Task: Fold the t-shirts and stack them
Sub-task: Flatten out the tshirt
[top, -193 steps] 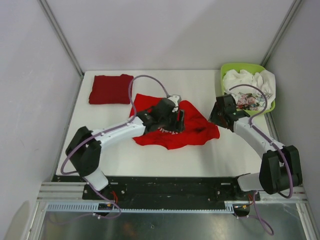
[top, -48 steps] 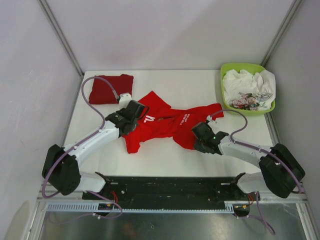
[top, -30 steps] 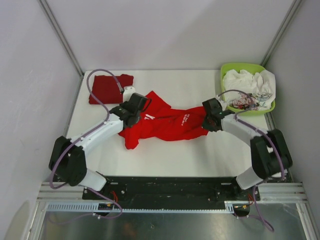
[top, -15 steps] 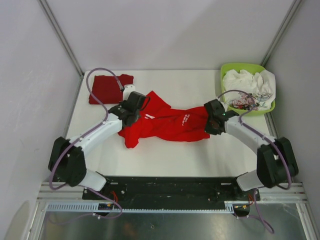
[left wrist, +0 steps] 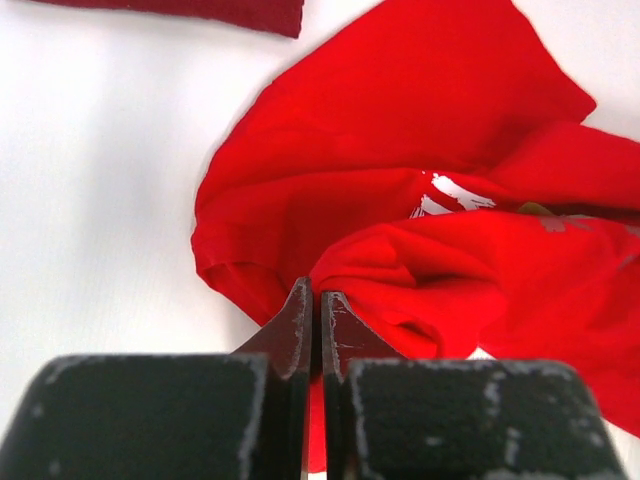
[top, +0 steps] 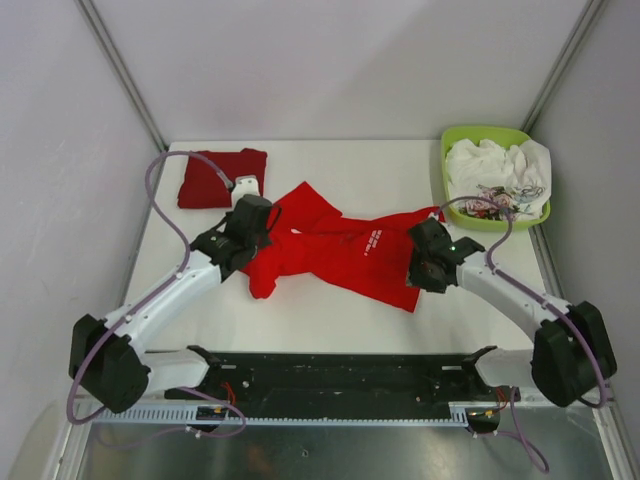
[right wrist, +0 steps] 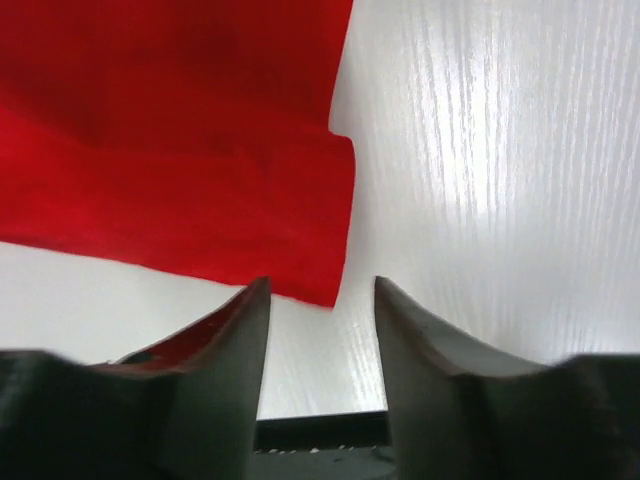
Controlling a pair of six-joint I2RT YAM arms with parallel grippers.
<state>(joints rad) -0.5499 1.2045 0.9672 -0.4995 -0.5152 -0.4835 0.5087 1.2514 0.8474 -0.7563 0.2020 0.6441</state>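
The bright red t-shirt (top: pixel 340 255) lies stretched out and rumpled across the middle of the table, white lettering showing. My left gripper (top: pixel 258 225) is at its left end, shut on a fold of the cloth (left wrist: pixel 400 150); its tips (left wrist: pixel 312 295) are pressed together. My right gripper (top: pixel 420 278) stands open at the shirt's near right corner. That corner (right wrist: pixel 310 260) lies flat just beyond its spread tips (right wrist: pixel 320 285), and nothing is between them. The plain darker red t-shirt (top: pixel 220 177) rests folded at the back left.
A lime-green basket (top: pixel 480 133) with white and printed cloths (top: pixel 495 165) stands at the back right corner. Grey walls close in the table (top: pixel 330 320) on three sides. The black rail with both arm bases runs along the near edge.
My right gripper has opened and let go of the shirt's right corner, which now lies nearer the front edge. The left arm has shifted a little left and nearer, still holding cloth.
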